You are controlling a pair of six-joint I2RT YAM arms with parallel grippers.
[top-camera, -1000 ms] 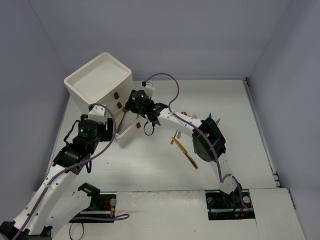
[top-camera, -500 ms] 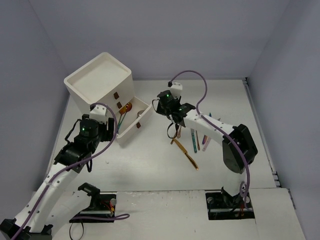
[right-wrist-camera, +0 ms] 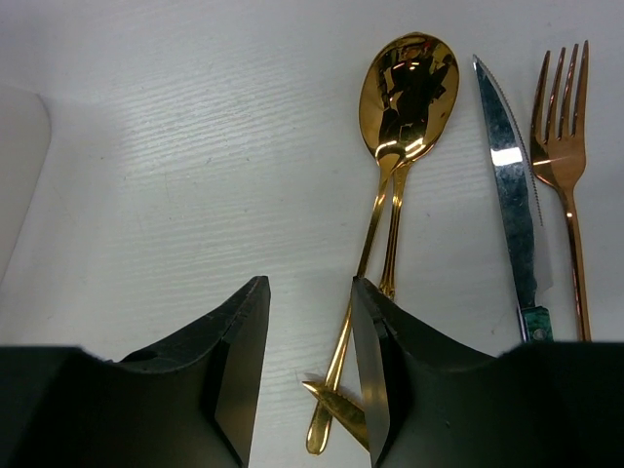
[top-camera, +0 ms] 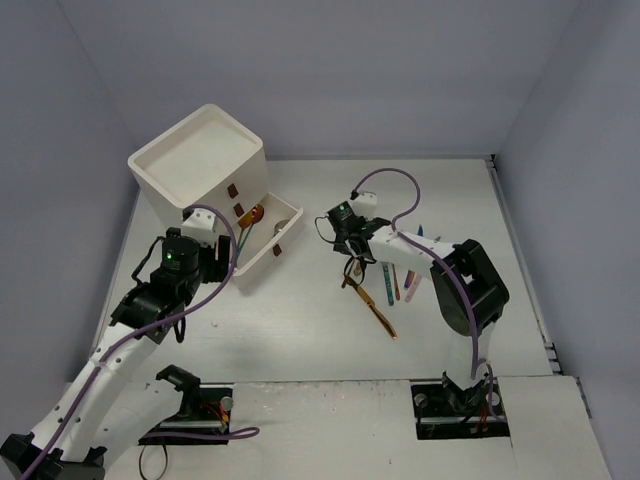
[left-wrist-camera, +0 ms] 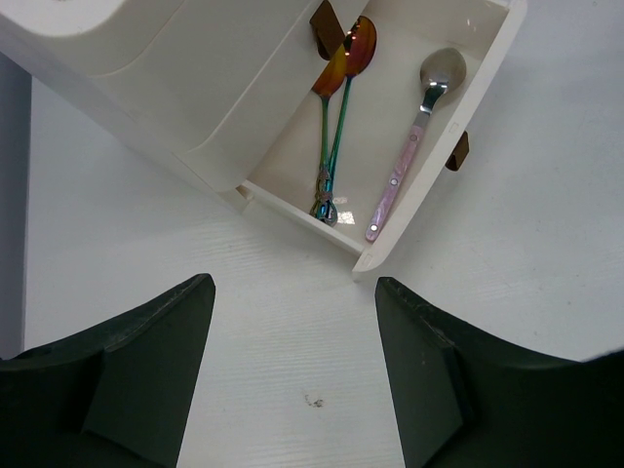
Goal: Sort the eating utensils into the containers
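Observation:
The white cabinet (top-camera: 197, 165) stands at the back left, its lowest drawer (top-camera: 285, 228) pulled out. In the left wrist view the drawer (left-wrist-camera: 483, 78) holds two copper-bowled spoons with teal handles (left-wrist-camera: 334, 117) and a silver spoon with a pink handle (left-wrist-camera: 413, 141). My left gripper (left-wrist-camera: 292, 375) is open and empty above bare table, just in front of the drawer. My right gripper (right-wrist-camera: 310, 375) is open and empty, low over two gold spoons (right-wrist-camera: 408, 93); their handles run by its right finger. Beside them lie a dark knife (right-wrist-camera: 512, 195), a copper fork (right-wrist-camera: 564, 166) and a gold knife tip (right-wrist-camera: 343, 402).
More utensils lie in a loose row on the table right of the right gripper (top-camera: 352, 262): a gold knife (top-camera: 378, 312), a teal one (top-camera: 389, 283) and a pink one (top-camera: 411, 286). Grey walls close in the table on three sides.
My right gripper has moved away from the open drawer, rightward and down to the utensils on the table. The left arm has hardly moved.

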